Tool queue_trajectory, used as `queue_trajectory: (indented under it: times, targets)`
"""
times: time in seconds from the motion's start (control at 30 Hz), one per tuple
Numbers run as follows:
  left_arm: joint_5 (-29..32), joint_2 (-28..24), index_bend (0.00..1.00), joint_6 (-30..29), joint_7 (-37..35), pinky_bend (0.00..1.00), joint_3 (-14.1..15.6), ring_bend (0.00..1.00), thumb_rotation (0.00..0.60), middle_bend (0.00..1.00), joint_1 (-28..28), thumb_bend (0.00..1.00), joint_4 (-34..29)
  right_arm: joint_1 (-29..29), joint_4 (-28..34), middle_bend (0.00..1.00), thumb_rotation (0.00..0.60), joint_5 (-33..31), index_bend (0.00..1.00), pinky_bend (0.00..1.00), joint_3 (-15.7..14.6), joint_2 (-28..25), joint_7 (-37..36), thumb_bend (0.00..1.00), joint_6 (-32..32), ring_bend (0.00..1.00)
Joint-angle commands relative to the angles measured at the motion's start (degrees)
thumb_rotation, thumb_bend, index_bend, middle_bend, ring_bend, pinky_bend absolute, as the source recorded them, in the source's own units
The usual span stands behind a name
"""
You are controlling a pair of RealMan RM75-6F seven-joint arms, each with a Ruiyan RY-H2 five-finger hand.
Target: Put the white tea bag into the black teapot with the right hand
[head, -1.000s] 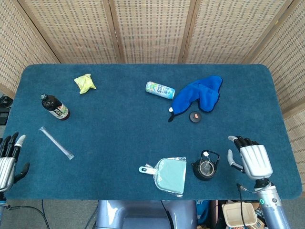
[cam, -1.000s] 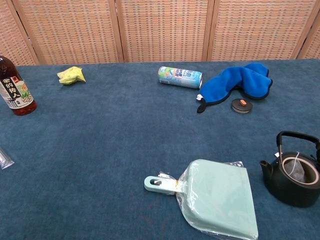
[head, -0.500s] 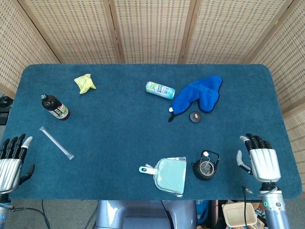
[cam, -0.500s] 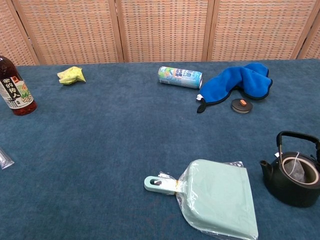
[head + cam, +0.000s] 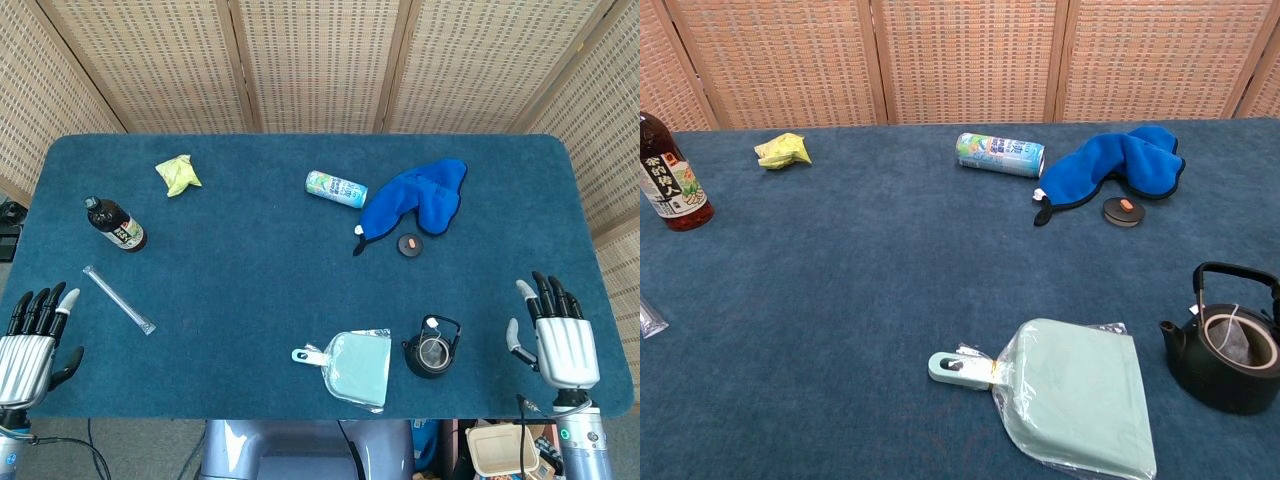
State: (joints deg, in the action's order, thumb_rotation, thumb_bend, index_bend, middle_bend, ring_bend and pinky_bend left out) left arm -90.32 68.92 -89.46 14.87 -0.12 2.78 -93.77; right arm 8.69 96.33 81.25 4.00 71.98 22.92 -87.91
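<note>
White tea bag (image 5: 1237, 343) sits inside black teapot (image 5: 1225, 352), string over the rim; my right hand (image 5: 566, 345), right of the teapot, is empty with fingers spread, so I should retreat without snagging the handle.

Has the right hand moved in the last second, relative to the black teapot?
Yes. In the head view the right hand has drawn back from the black teapot, toward the table's right near corner, holding nothing.
</note>
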Motion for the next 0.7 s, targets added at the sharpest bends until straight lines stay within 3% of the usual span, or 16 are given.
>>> queue_trajectory:
  times: [0.03, 0.7]
  targets:
    - [-0.24, 0.18, 0.0, -0.28, -0.37, 0.0, 0.0, 0.0, 0.6, 0.0, -0.1, 0.38, 0.29, -0.08, -0.27, 0.1, 0.0, 0.78, 0.09, 0.19, -0.33, -0.1, -1.57, 0.74, 0.51, 0.05]
    - [-1.16, 1.1, 0.0, -1.35, -2.0, 0.0, -0.25, 0.0, 0.6, 0.0, -0.41, 0.38, 1.85, -0.17, 0.02, 0.09, 0.0, 3.22, 0.07, 0.14, -1.0, -1.07, -7.79, 0.71, 2.81, 0.01]
